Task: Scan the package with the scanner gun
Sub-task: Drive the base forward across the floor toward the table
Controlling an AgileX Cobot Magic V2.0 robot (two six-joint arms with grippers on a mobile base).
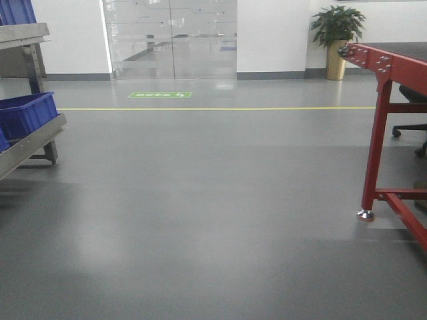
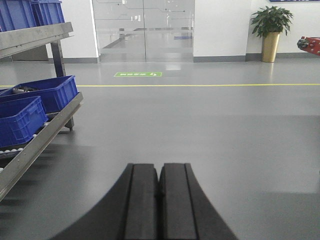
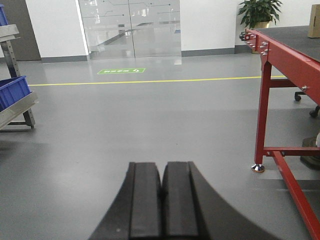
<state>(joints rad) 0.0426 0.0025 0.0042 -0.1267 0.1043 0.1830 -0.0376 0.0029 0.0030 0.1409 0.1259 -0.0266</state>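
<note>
End effectors level over floor (image 1: pixel 200 220): left (image 2: pixel 159 172) pressed together, right (image 3: pixel 163 172) pressed together.

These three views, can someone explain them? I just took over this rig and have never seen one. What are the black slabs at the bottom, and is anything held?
You are seeing through a wheeled robot with two arms. One picture comes from a camera facing forward; the other two sit on the wrists, looking out past each gripper.

The black slabs are gripper fingers. The left gripper and the right gripper both have their fingers pressed together with nothing between them, so nothing is held.

Ahead is bare grey floor crossed by a yellow line, with glass doors beyond. On the left stands a metal rack carrying blue bins; on the right, a red-framed table with a dark top and a potted plant behind.

No scanner gun shows. Only a cardboard edge peeks in on the table; I cannot tell whether it is the package.
</note>
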